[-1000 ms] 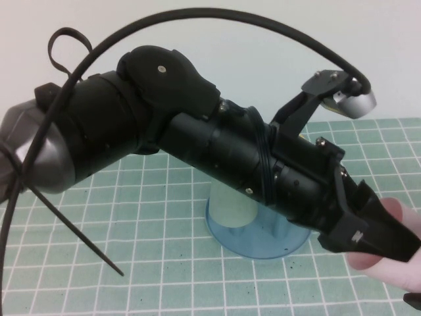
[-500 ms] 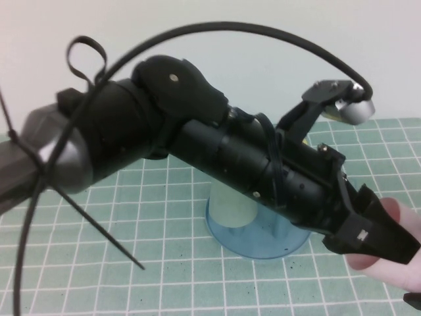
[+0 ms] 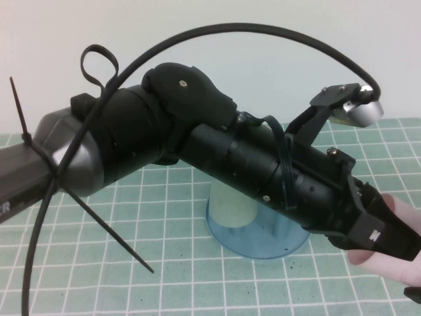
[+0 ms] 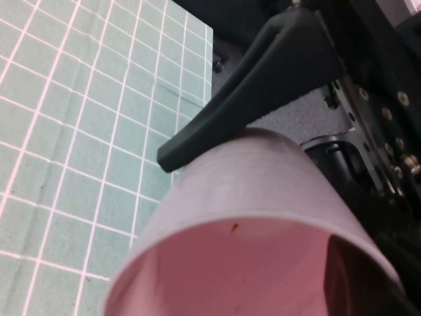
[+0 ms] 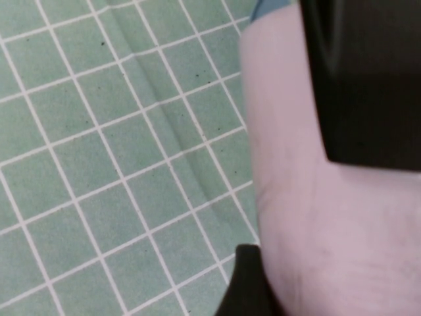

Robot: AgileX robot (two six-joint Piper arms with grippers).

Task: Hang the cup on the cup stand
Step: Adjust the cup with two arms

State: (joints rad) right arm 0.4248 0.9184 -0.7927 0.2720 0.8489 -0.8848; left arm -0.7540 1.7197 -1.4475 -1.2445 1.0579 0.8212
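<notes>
I've got the left hand (image 3: pixel 388 237) clamped on the pink cup (image 3: pixel 395 253), out right of the cup stand (image 3: pixel 256 234), carried clear for hanging. Right hand (image 5: pixel 247 283) sits right against the cup; grip unclear.

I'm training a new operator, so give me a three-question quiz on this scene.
1. True or false: the left gripper holds the pink cup at the high view's lower right.
2. What colour is the cup already standing on the cup stand? (A) yellow (B) pale green (C) pink
3. Fill in: the right gripper shows at the high view's ____ right edge, beside the pink cup.
Key: 1 true; 2 B, the pale green cup; 3 lower.
</notes>
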